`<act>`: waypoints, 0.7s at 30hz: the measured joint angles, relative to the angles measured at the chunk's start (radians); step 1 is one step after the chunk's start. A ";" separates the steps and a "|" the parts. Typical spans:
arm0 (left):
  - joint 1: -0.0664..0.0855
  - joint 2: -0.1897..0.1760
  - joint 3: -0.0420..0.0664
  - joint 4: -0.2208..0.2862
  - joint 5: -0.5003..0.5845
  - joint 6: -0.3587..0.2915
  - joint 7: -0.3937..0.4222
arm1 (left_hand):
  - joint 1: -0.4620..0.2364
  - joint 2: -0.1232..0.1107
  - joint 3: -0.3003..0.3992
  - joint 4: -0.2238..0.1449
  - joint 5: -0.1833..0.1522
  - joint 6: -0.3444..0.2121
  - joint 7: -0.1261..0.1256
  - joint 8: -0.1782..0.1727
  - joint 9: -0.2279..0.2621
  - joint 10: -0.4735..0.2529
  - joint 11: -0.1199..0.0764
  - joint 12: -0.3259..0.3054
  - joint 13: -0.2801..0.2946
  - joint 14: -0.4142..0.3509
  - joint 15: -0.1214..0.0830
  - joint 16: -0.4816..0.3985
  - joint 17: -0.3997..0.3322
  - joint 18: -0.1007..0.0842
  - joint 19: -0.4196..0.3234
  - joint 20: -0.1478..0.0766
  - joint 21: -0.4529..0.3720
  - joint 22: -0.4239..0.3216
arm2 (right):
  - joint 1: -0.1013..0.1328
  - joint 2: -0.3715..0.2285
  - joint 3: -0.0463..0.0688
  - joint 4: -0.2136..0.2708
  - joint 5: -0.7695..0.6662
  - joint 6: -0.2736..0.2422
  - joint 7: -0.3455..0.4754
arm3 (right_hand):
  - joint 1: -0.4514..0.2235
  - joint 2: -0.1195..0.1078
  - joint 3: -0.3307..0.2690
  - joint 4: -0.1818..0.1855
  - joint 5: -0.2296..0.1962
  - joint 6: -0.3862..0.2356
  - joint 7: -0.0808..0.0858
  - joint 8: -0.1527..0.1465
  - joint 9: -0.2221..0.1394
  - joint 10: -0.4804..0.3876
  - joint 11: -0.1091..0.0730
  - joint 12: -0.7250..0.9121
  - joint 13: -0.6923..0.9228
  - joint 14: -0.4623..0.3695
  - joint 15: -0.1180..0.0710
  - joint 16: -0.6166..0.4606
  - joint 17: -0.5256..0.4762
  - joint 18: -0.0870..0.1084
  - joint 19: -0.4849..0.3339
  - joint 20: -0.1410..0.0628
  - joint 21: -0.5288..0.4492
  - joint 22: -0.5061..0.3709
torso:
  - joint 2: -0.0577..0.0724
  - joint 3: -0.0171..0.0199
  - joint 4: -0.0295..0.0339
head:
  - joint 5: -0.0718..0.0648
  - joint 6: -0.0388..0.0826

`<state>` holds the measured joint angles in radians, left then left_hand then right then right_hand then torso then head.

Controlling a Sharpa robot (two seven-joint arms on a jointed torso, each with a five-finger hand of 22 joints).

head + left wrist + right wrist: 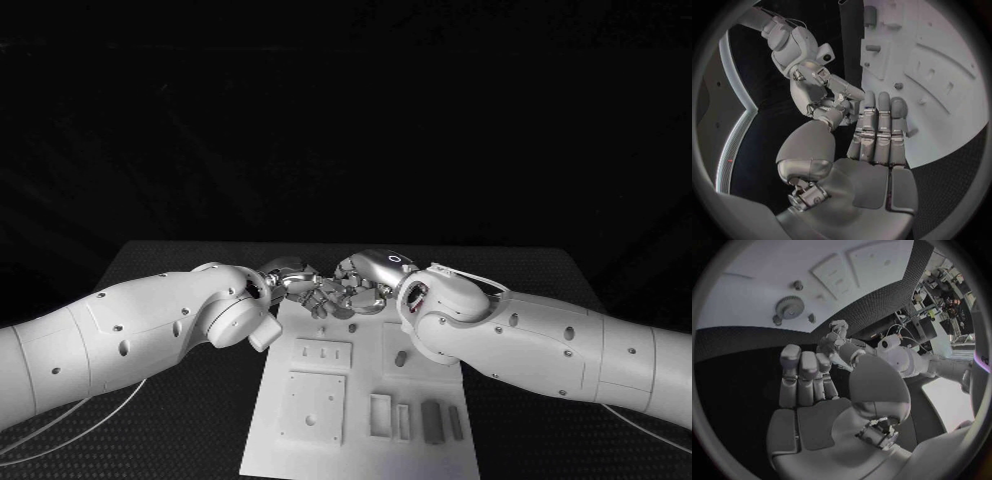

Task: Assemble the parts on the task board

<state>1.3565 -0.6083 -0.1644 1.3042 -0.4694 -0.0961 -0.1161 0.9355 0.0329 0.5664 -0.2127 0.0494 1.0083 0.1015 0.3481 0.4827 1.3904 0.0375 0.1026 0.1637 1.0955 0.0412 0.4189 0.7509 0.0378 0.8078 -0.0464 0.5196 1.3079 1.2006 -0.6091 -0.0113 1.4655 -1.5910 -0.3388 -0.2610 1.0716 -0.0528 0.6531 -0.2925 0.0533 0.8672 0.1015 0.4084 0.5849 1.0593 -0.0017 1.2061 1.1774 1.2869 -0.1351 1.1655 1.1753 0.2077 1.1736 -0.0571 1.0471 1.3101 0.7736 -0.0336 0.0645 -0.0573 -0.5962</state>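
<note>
Early stage by my read: left hand and right hand meet at task board's far end, fingers curled, holding nothing visible; grey parts loose near its front edge.

Black table with textured surface
</note>
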 measured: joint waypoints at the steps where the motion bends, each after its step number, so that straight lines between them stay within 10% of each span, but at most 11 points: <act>1: 0.000 0.000 0.000 -0.001 0.000 0.000 0.000 | 0.000 0.000 0.000 0.000 0.000 0.001 -0.001 0.001 0.001 0.000 0.000 0.000 0.001 0.000 0.000 0.000 0.000 0.000 0.000 0.000 0.003 0.000 | 0.000 0.000 0.000 0.000 0.000 0.000 0.000 | 0.000 0.000 0.000 0.000 0.000 0.000 0.000 0.000 0.000 0.000 0.000 0.000 0.000 0.000 0.000 0.000 0.000 0.000 0.000 0.000 0.000 0.000 | 0.000 0.0000 0.0000 | 0.000 0.000; 7: 0.000 0.005 0.000 -0.005 0.000 0.001 -0.001 | -0.001 0.009 0.015 -0.009 0.004 0.003 0.000 0.002 -0.001 0.001 0.000 0.000 0.003 0.000 0.000 0.001 0.002 0.000 0.000 0.000 0.003 0.000 | 0.000 -0.001 -0.001 0.001 0.001 -0.001 -0.003 | -0.003 -0.003 0.005 -0.001 0.000 0.000 0.000 0.000 -0.001 0.000 0.000 -0.004 -0.001 -0.001 -0.001 0.000 0.000 0.000 0.000 0.000 0.000 0.000 | 0.000 -0.0001 0.0000 | 0.001 -0.002; 13: 0.000 0.009 0.000 -0.009 0.001 0.005 -0.005 | -0.029 0.017 0.045 -0.032 0.156 0.021 0.000 0.000 -0.002 0.025 -0.008 0.009 0.020 0.011 -0.004 0.015 0.013 -0.001 0.001 -0.009 0.010 0.000 | -0.001 -0.001 -0.001 0.002 0.001 -0.004 -0.004 | -0.004 -0.004 0.008 -0.003 0.000 0.000 0.000 -0.002 -0.001 0.000 0.000 -0.004 -0.001 -0.002 -0.001 0.000 0.000 0.000 0.000 0.000 0.000 0.000 | 0.000 0.0005 0.0000 | 0.001 -0.004; 21: 0.001 0.010 0.000 -0.012 0.006 0.007 -0.013 | -0.064 0.005 0.045 -0.043 0.193 0.026 -0.005 0.009 0.009 0.027 -0.009 0.009 0.037 0.011 -0.004 0.019 0.015 -0.002 0.001 -0.009 0.011 0.000 | -0.001 -0.001 -0.002 0.003 0.001 -0.005 -0.004 | 0.000 -0.008 0.011 0.000 0.000 0.000 0.000 -0.002 0.000 0.000 0.000 -0.004 -0.001 -0.002 0.000 0.000 -0.001 0.000 0.003 0.003 -0.002 0.000 | 0.000 0.0005 0.0002 | 0.002 -0.005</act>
<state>1.3570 -0.5986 -0.1642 1.2919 -0.4636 -0.0889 -0.1294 0.8713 0.0383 0.6117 -0.2554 0.2427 1.0341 0.0970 0.3573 0.4918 1.4171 0.0286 0.1113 0.2003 1.1062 0.0374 0.4376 0.7663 0.0358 0.8092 -0.0556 0.5302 1.3077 1.1997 -0.6097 -0.0128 1.4686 -1.5896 -0.3438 -0.2652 1.0715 -0.0608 0.6639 -0.2925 0.0533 0.8672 0.1014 0.4062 0.5851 1.0596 -0.0021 1.2022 1.1765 1.2849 -0.1354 1.1655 1.1744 0.2076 1.1768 -0.0536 1.0454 1.3101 0.7738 -0.0331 0.0647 -0.0558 -0.6015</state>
